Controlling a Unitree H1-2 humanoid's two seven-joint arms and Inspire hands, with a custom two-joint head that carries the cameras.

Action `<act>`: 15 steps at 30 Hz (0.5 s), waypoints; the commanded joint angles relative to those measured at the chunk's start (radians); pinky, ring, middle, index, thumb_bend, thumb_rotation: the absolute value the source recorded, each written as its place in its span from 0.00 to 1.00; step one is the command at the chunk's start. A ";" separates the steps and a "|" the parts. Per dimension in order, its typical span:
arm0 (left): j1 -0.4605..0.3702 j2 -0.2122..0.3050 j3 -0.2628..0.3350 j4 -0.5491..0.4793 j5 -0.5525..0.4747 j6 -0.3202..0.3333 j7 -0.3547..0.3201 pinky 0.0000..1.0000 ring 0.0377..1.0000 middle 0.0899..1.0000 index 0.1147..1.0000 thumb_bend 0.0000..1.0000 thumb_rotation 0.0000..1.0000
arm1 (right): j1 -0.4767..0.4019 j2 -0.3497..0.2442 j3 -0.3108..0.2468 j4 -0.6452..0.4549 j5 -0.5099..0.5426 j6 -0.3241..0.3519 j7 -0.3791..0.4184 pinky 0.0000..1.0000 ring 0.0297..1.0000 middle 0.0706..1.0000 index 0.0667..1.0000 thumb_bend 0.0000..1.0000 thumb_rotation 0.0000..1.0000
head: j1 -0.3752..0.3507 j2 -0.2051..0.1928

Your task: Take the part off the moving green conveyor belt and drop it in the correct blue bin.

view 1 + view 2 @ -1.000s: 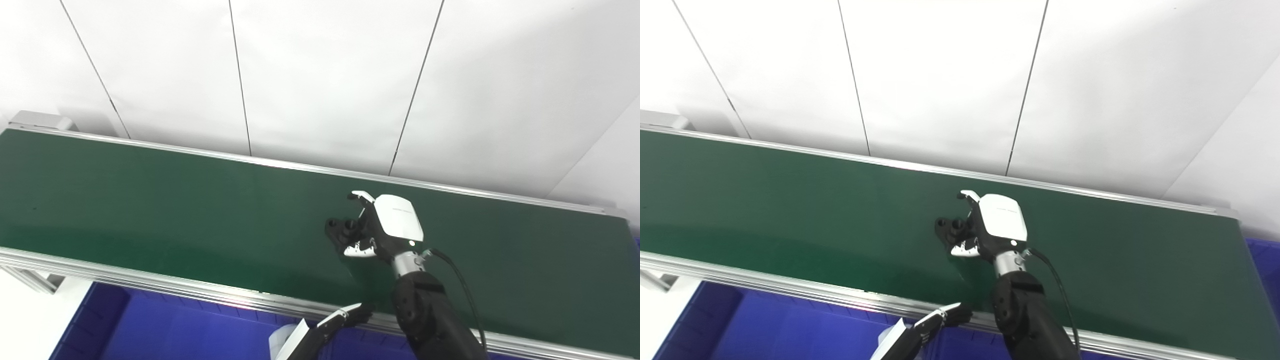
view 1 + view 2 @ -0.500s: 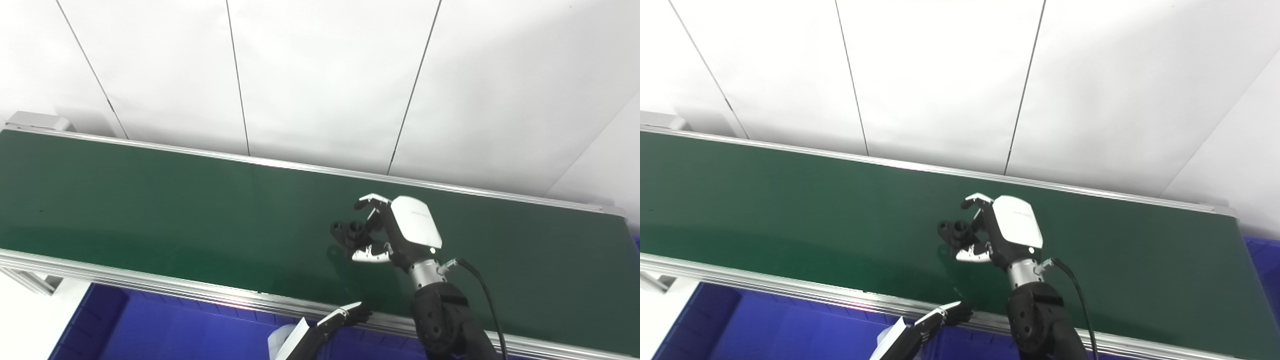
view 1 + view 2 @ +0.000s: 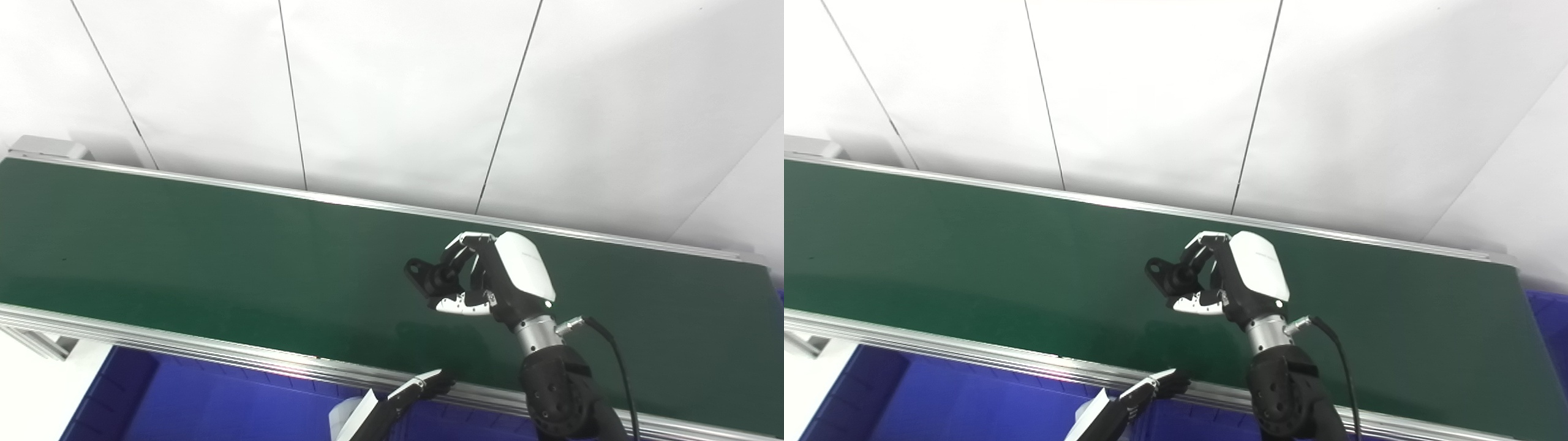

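While the right hand hangs above the green belt, its fingers and thumb are closed around a small black part, which sticks out to the left of the grip and is clear of the belt surface. Left hand sits low at the belt's near rail; only its fingers show, so open or closed cannot be told. Blue bin lies below the near rail.
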 commanded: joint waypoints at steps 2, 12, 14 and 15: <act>0.004 0.001 0.003 -0.028 -0.004 -0.033 -0.007 0.88 0.86 0.86 0.84 0.98 0.84 | 0.005 0.009 -0.031 -0.079 0.035 -0.029 -0.006 0.19 0.22 0.43 0.44 0.53 0.00 | -0.006 0.003; 0.019 0.025 0.013 -0.059 -0.022 -0.034 -0.018 0.88 0.86 0.86 0.86 0.98 0.86 | 0.134 -0.039 -0.182 -0.354 0.241 0.050 0.129 0.17 0.22 0.35 0.47 0.52 0.00 | -0.121 0.032; 0.024 0.033 0.018 -0.069 -0.032 -0.034 -0.023 0.87 0.86 0.86 0.86 0.98 0.86 | 0.168 -0.060 -0.213 -0.411 0.277 0.065 0.152 0.20 0.25 0.36 0.47 0.52 0.00 | -0.147 0.042; 0.026 0.037 0.020 -0.075 -0.036 -0.034 -0.025 0.86 0.86 0.86 0.87 0.98 0.86 | 0.182 -0.068 -0.226 -0.434 0.292 0.071 0.161 0.23 0.28 0.37 0.48 0.52 0.00 | -0.152 0.043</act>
